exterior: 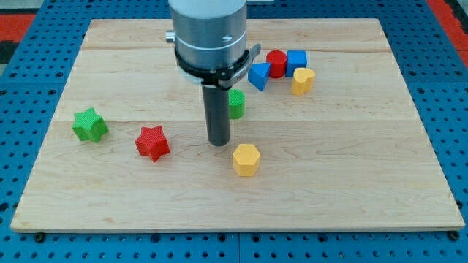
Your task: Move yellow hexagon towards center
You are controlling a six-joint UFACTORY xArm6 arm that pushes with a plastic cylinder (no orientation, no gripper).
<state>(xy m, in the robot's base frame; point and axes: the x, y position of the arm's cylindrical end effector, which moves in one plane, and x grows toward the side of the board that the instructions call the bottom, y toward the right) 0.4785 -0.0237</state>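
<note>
The yellow hexagon (246, 159) lies on the wooden board (351, 168) a little below the middle. My tip (218, 143) stands just up and to the left of it, a small gap apart, not touching. A green block (236, 104) is partly hidden behind the rod.
A green star (90, 124) and a red star (152, 142) lie at the left. A blue triangle (258, 75), a red cylinder (276, 63), a blue cube (296, 61) and a second yellow block (302, 80) cluster at the upper right.
</note>
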